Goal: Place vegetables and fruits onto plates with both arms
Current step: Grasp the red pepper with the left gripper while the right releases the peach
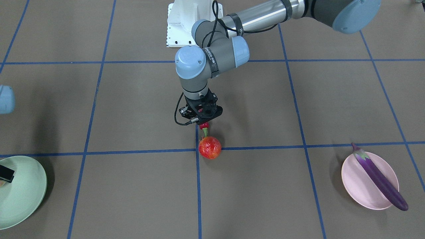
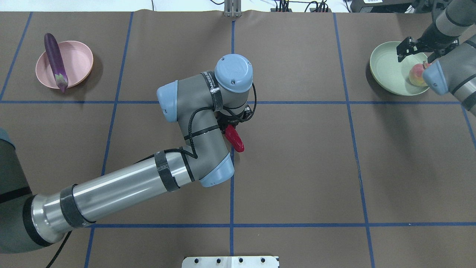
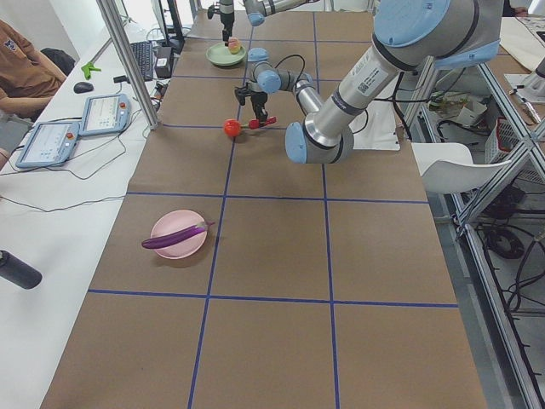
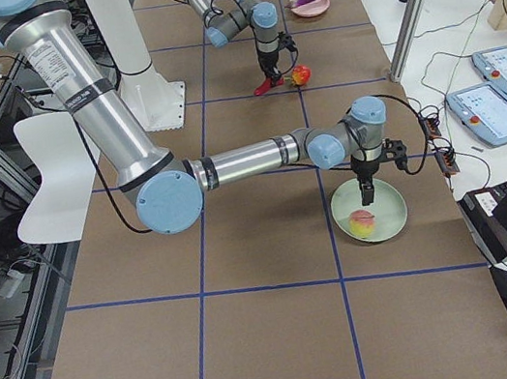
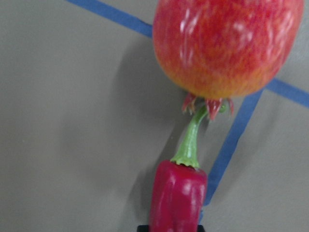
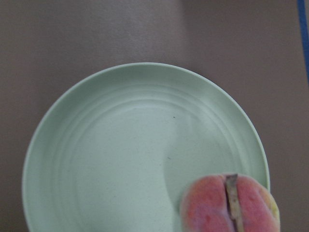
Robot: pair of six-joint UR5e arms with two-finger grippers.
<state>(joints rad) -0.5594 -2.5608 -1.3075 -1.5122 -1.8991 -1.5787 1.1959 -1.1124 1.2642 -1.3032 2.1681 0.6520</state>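
Note:
My left gripper [image 1: 203, 122] is at the table's middle, shut on the red chili pepper [image 2: 235, 138], which hangs just above the surface. The pepper's green stem [image 5: 192, 140] points at the red-orange speckled fruit [image 1: 210, 147] lying on a blue line crossing and nearly touches it. The purple eggplant [image 1: 380, 181] lies across the pink plate [image 1: 357, 186], its tip over the rim. My right gripper [image 2: 415, 56] hovers open over the mint green plate [image 2: 388, 70]. The peach [image 6: 229, 205] rests on that plate near the rim, free of the fingers.
Blue tape lines [image 1: 199, 199] divide the brown table cover into squares. The white pedestal base [image 1: 181, 23] stands at the robot's edge. Along the operators' side are tablets [image 3: 102, 115], a metal post [image 3: 128, 60] and a seated person [image 3: 21, 64].

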